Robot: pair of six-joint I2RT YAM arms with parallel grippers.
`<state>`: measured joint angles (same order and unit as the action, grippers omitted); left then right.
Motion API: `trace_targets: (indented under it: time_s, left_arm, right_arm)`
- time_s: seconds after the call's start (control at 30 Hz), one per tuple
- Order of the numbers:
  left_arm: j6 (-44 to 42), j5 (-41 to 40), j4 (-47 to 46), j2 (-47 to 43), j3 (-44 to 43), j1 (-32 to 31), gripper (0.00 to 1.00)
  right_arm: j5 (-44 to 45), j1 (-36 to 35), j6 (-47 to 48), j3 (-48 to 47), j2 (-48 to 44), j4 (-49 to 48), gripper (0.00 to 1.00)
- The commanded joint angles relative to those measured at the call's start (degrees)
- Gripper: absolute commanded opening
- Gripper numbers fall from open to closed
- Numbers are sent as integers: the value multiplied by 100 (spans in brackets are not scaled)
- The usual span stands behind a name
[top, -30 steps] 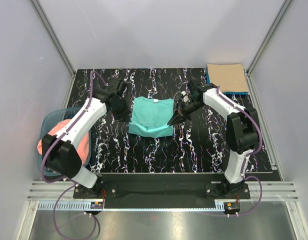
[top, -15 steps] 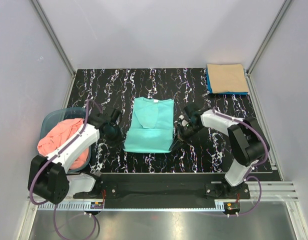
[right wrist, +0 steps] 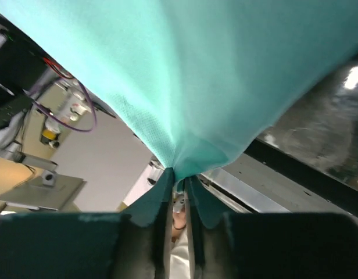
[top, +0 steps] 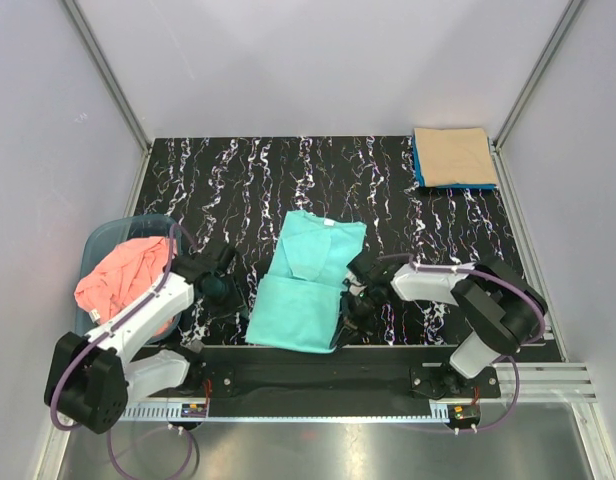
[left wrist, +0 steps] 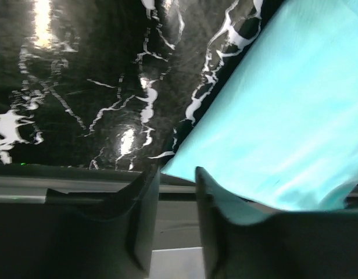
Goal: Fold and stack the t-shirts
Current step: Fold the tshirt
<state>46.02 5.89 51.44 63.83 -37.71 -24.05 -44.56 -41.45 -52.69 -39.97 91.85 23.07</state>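
Note:
A turquoise-green t-shirt (top: pixel 306 290), partly folded, lies slightly tilted near the table's front edge. My right gripper (top: pixel 345 312) is at its right front edge; in the right wrist view the gripper (right wrist: pixel 178 178) is shut on a pinch of the turquoise cloth (right wrist: pixel 185 75). My left gripper (top: pixel 232 290) is just left of the shirt; in the left wrist view the gripper (left wrist: pixel 176 170) has its jaws apart, with the shirt's corner (left wrist: pixel 272 128) at the fingertips, not between them. A salmon pink shirt (top: pixel 123 280) lies crumpled in the basket. A folded tan-beige shirt (top: pixel 453 155) lies on a blue shirt (top: pixel 418 165) at the back right.
The blue-grey plastic basket (top: pixel 96 240) stands at the table's left edge, next to my left arm. The black marbled table (top: pixel 288 170) ends at a dark rail (top: pixel 318 360) just in front of the shirt. Metal frame posts rise at the back corners.
Both grippers have come back toward the front edge. The turquoise shirt has slid forward with them and now lies slightly turned.

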Motion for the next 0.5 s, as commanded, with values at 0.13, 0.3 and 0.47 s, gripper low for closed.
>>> trace_targets:
  time_s: [0.13, 0.3, 0.47]
  left_arm:
    - [302, -1292, 1016, -722, -701, -12, 65]
    - [547, -241, 728, -1057, -676, -143, 57]
    - [707, 96, -396, -445, -666, -626, 52]
  right_arm:
    - [454, -495, -24, -607, -159, 227, 50]
    - [1919, -425, 1774, -2706, 375, 2058, 64]
    - [2961, -137, 2684, -4508, 1431, 3230, 64]
